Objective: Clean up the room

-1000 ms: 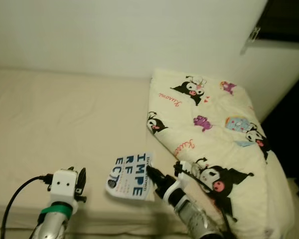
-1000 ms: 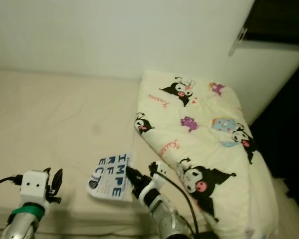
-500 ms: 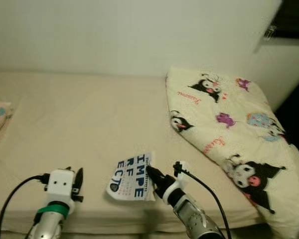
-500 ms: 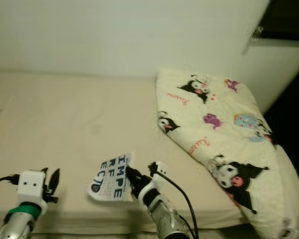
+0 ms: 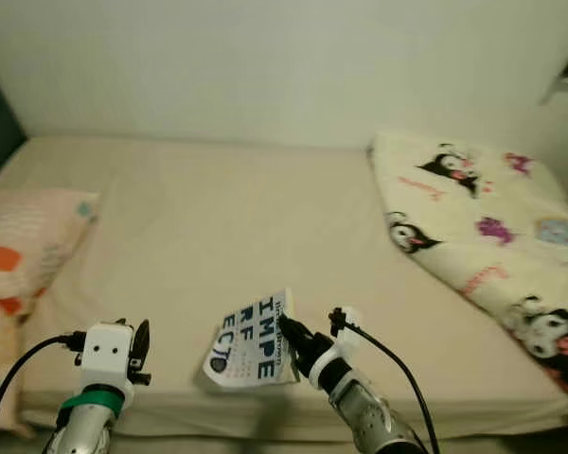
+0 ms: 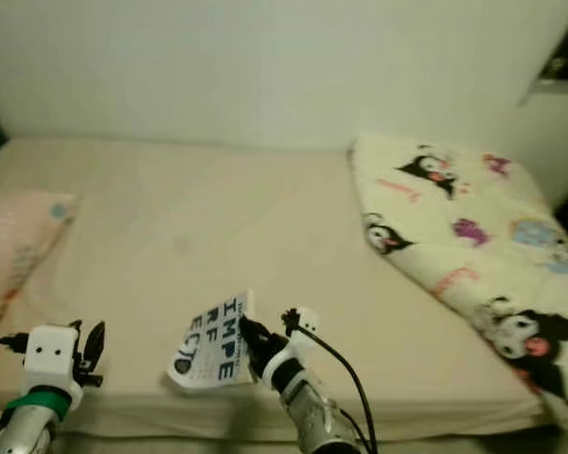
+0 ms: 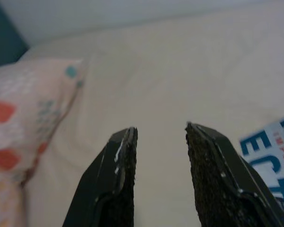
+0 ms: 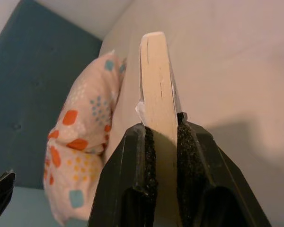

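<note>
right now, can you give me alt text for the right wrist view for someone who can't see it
The right gripper is clamped on the edge of a thin book, seen end-on between its two black fingers. Beyond it lies a cream bed with a pillow dotted in orange and teal against a dark teal headboard.

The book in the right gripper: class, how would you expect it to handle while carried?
The book is pinched at one edge by the right gripper, so it may sag or pivot. It looks thin, probably light. The cover seems glossy, perhaps slippery.
</note>
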Motion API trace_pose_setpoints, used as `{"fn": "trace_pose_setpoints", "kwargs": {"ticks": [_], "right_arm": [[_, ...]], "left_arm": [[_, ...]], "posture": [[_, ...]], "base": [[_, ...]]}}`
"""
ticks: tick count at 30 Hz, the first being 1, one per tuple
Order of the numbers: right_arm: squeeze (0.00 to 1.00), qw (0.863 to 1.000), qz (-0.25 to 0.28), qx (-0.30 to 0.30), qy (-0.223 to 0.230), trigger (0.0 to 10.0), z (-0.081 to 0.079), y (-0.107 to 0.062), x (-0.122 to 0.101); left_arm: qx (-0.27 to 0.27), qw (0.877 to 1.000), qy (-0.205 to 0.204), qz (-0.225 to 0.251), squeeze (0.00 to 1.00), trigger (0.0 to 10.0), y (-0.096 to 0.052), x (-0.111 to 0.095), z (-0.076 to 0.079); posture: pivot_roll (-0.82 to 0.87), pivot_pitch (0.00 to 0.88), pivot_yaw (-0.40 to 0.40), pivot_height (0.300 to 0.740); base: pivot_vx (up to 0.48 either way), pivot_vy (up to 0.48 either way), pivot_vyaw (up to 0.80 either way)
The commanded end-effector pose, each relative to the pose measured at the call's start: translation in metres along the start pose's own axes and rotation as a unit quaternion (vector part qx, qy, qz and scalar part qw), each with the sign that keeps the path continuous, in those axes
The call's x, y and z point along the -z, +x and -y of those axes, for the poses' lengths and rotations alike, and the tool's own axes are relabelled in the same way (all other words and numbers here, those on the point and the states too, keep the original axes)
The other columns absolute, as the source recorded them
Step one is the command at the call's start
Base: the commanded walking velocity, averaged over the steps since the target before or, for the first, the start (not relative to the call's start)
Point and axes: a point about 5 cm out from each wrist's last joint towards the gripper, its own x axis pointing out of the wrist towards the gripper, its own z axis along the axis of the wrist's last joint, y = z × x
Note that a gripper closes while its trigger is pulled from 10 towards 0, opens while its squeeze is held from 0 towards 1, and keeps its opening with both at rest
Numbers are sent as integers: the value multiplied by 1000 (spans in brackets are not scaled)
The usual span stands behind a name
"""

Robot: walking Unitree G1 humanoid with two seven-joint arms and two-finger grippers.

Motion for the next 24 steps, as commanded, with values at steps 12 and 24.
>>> {"fn": "trace_pose_setpoints", "kwargs": {"ticks": [12,24], "right_arm": [[0,1000,4,-8,8,10000,-8,5,5],[0,1000,4,-7,6,10000,-6,4,5]], "left_arm": [[7,1000,2,-7,0,10000,-2,2,0],[-4,1000,14,-22,0,10000,-2,4,-8]], "posture": [[141,0,23,740],[139,0,24,740]], "base": [[0,477,0],[0,-389,0]]}}
